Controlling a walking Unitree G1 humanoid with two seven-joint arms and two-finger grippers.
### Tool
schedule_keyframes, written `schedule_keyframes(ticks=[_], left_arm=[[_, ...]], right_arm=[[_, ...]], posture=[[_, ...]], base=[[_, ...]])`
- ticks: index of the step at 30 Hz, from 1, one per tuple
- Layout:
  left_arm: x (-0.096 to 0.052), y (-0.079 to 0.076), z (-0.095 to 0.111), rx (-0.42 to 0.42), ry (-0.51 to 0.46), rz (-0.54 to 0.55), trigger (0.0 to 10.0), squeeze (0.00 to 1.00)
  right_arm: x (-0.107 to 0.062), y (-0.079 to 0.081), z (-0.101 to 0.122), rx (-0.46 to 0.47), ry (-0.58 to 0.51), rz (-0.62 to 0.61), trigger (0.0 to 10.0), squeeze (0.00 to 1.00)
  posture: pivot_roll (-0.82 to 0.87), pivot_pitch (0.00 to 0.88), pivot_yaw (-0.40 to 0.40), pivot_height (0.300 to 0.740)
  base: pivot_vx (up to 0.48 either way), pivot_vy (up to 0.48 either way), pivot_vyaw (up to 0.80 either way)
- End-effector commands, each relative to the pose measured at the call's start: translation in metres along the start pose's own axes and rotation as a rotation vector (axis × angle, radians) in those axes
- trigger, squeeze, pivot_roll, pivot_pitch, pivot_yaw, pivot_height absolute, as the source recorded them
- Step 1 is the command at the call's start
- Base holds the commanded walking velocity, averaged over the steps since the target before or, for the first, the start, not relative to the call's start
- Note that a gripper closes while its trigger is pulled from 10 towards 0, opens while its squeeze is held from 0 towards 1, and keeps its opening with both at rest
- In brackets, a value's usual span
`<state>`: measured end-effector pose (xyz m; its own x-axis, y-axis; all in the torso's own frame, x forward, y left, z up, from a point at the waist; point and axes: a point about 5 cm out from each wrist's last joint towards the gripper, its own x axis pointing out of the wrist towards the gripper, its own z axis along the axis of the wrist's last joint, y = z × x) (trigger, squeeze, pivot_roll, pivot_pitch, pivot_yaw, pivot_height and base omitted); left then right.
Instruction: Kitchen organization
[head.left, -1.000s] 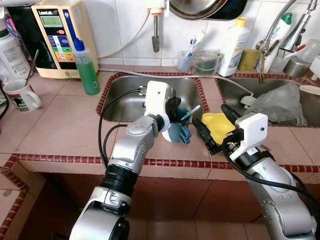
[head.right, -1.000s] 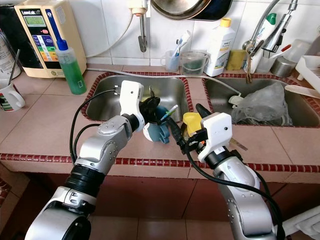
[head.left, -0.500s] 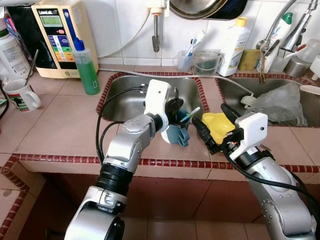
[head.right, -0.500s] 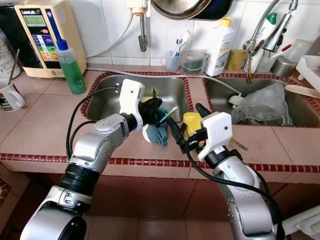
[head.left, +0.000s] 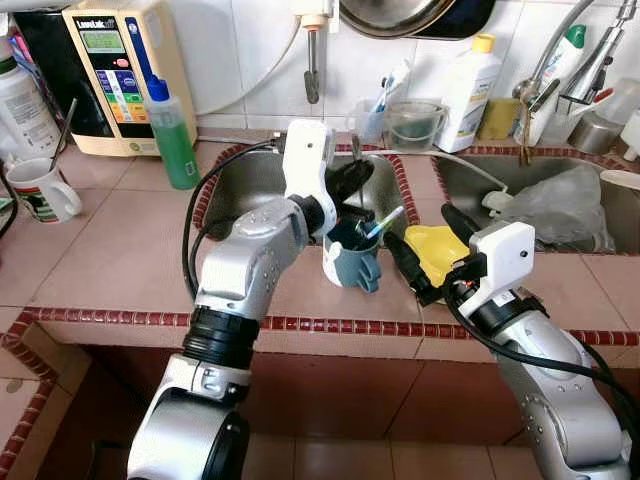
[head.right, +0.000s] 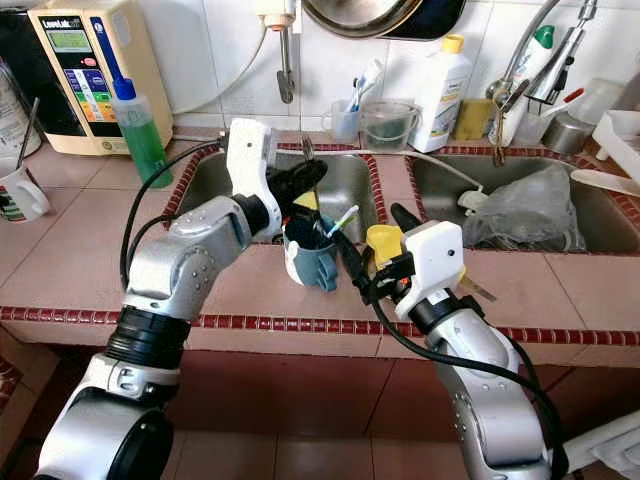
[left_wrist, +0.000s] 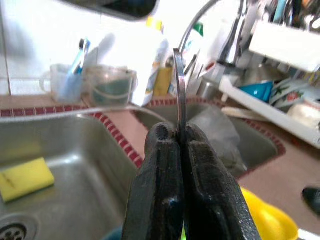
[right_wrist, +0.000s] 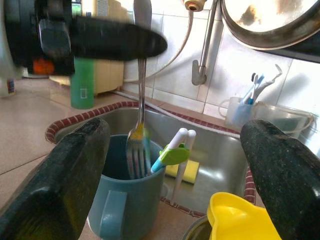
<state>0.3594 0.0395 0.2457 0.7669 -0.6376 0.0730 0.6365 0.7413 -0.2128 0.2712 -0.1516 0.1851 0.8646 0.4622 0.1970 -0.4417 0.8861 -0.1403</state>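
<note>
A pink-tiled worktop (head.left: 110, 260) carried two steel sinks; the left sink (head.left: 250, 185) held a yellow sponge (left_wrist: 25, 177). Just below the left gripper (head.left: 352, 180), on the tiles in front of the left sink, stood a blue mug (head.left: 350, 262), upright, with a white-and-green toothbrush (right_wrist: 175, 150) leaning in it. The left jaws were clenched on the handle of a metal fork (right_wrist: 140, 90), which hung straight down from them with its tines inside the mug. The right gripper (head.left: 428, 255) hovered above the worktop just beside the mug, its jaws released and spread wide, with a yellow cup (head.left: 437, 250) between them. Beyond the left jaws, against the wall, stood a white bottle (head.left: 470, 80).
</note>
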Motion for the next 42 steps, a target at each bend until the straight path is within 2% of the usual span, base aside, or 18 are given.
schedule_keyframes(ticks=[1,15,19,28,36,40,42], left_arm=[[0.0,-0.004,0.018,0.023,-0.044,-0.02,10.0,0.0],[0.001,0.0,0.046,0.076,-0.104,-0.019,10.0,0.0],[0.001,0.001,0.048,0.078,-0.107,-0.016,10.0,0.0],[0.002,0.018,0.061,0.107,-0.141,0.049,10.0,0.0],[0.001,0.03,0.057,0.134,-0.128,0.099,10.0,0.0],[0.001,0.047,0.05,0.175,-0.1,0.174,10.0,0.0],[0.001,0.05,0.049,0.186,-0.095,0.188,10.0,0.0]], right_arm=[[0.001,-0.002,0.001,-0.01,-0.006,-0.001,10.0,0.0],[0.003,-0.003,0.002,-0.01,-0.012,0.001,10.0,0.0],[0.004,-0.003,0.002,-0.011,-0.013,0.002,10.0,0.0],[0.006,-0.003,0.004,-0.012,-0.023,0.006,10.0,0.0],[0.006,-0.002,0.005,-0.001,-0.027,0.024,10.0,0.0],[0.005,0.004,0.011,0.059,-0.053,0.066,10.0,0.0],[0.004,0.004,0.013,0.068,-0.058,0.066,10.0,0.0]], posture=[[-0.09,0.0,0.032,0.74],[-0.08,0.0,0.028,0.74],[-0.08,0.0,0.026,0.74],[-0.09,0.0,0.022,0.74],[-0.09,0.0,0.017,0.74],[-0.09,0.0,0.018,0.74],[-0.09,0.0,0.018,0.74]], base=[[0.0,0.0,0.0],[0.0,0.0,0.0],[0.0,0.0,0.0],[0.0,0.0,0.0],[0.0,0.0,0.0],[0.0,0.0,0.0],[0.0,0.0,0.0]])
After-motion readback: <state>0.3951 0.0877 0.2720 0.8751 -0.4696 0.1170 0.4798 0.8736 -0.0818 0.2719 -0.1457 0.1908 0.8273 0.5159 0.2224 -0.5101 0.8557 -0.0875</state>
